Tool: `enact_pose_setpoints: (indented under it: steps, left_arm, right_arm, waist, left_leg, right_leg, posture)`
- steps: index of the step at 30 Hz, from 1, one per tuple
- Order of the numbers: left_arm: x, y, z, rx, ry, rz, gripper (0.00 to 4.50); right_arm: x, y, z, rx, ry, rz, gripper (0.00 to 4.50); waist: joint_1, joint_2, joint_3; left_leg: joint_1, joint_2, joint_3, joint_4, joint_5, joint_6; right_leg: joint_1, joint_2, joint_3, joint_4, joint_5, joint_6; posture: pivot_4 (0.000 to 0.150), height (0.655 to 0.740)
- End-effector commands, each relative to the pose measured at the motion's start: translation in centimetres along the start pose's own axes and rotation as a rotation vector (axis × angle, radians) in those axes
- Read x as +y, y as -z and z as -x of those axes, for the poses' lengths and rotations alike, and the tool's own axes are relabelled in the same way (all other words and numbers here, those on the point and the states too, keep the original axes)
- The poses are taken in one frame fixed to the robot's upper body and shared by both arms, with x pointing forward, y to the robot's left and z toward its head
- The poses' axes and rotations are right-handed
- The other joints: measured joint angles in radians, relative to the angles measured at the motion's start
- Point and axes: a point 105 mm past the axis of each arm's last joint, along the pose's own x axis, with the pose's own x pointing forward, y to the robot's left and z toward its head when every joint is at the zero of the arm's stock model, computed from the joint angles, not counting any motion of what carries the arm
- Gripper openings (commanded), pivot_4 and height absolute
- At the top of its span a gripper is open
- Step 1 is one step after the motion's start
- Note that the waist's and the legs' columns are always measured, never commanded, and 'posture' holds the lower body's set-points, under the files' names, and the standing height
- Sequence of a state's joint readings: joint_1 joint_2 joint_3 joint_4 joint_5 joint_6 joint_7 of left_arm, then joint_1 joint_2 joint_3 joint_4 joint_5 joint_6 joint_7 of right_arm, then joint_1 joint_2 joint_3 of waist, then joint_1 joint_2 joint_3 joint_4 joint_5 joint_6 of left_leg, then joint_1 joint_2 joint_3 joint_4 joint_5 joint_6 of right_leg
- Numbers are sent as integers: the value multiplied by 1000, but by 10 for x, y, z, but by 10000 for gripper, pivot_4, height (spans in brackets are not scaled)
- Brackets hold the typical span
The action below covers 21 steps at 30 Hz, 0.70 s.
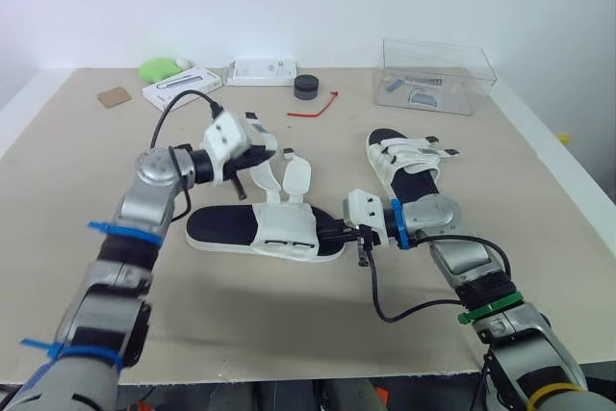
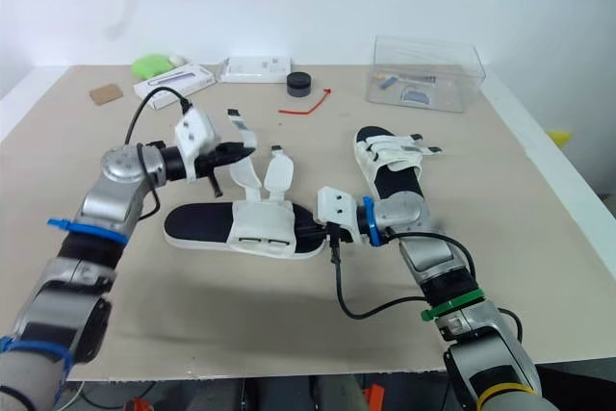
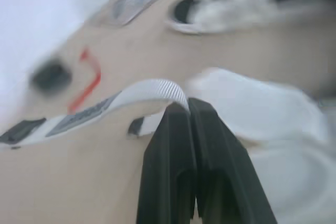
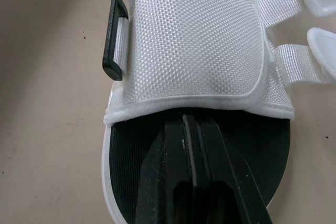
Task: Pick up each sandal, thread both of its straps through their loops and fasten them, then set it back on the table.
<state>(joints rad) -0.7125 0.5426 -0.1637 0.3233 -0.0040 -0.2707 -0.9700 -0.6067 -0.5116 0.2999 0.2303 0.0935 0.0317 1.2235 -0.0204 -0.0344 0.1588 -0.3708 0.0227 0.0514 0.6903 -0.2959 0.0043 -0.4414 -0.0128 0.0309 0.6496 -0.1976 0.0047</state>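
Seemingly done: far sandal (image 1: 409, 159) beyond right claw (image 4: 189, 122), straps look fastened. Remaining: near sandal (image 1: 279, 228) on counter (image 1: 289, 320). Right claw pressed together on its footbed, left claw (image 3: 187, 109) pinching its unthreaded strap (image 3: 152, 88).

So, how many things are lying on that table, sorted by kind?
Sandals: 2
White boxes: 2
Clear box: 1
Black round puck: 1
Red string: 1
Green lump: 1
Brown card: 1
Total: 9
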Motion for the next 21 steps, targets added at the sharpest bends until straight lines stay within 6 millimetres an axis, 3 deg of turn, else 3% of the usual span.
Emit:
enact_pose_setpoints:
  steps: [1,6,9,15,21]
  left_arm:
    - [-21,-34,12,-113,67,-518,814]
    - [-31,-38,32,-188,96,-952,814]
    - [-29,-37,37,-209,102,-1097,814]
    - [-21,-31,41,-215,42,-1137,814]
    - [-21,-22,41,-180,42,-1003,814]
  right_arm:
    - [4,10,-2,42,-19,-15,0]
    - [6,11,-4,40,-37,-9,0]
    - [6,11,-5,40,-40,-6,0]
    - [4,11,-5,41,-40,1,0]
    - [6,13,-5,42,-44,1,0]
  waist:
    - [0,0,0]
    - [0,0,0]
    - [0,0,0]
    - [-1,0,-1]
    - [-1,0,-1]
  left_leg:
    - [0,0,0,0,0,1]
    - [2,-1,1,0,2,3]
    - [2,-1,2,0,2,4]
    - [2,-1,4,0,1,6]
    - [2,0,3,0,1,6]
  right_leg:
    - [0,-1,0,0,0,0]
    - [2,-2,-1,-1,1,0]
    - [2,-3,-1,-1,2,1]
    - [1,-5,-7,-1,3,1]
    - [1,-5,-9,-1,3,1]
  posture:
    - [1500,7400]
    - [1500,7400]
    - [1500,7400]
    - [1500,7400]
    - [1500,7400]
